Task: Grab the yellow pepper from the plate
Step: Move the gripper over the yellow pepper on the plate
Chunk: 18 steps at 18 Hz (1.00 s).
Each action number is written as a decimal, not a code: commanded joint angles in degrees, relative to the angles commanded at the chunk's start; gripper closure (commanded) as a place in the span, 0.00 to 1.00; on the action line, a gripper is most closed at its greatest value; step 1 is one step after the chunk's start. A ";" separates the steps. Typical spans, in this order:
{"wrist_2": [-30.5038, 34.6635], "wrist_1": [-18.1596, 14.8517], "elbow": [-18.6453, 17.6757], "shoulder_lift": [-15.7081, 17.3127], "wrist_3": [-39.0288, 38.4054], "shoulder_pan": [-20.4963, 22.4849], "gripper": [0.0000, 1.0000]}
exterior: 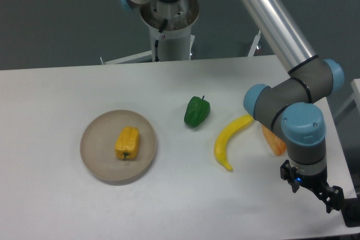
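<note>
1. Camera view: the yellow pepper (127, 143) lies on the plate (93, 158), well apart from the gripper (324, 196) at the table's right edge.
2. Finger spacing? Wide, though they're small and dark.
3. Crossing over, the arm could clip the banana (229, 140), the orange fruit (273, 143) or the green pepper (196, 112).
4. Lobed skin may slip from a shallow pinch, and the plate might skid.

Pepper (127, 143) on plate (94, 155), left; other pepper (196, 111), banana (231, 139) right.
</note>
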 joint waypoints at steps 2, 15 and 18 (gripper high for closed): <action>0.00 0.00 -0.09 0.09 -0.09 -0.09 0.00; -1.57 -5.35 -16.05 19.83 -22.22 -6.06 0.00; -6.13 -10.62 -20.55 24.33 -28.45 -7.03 0.00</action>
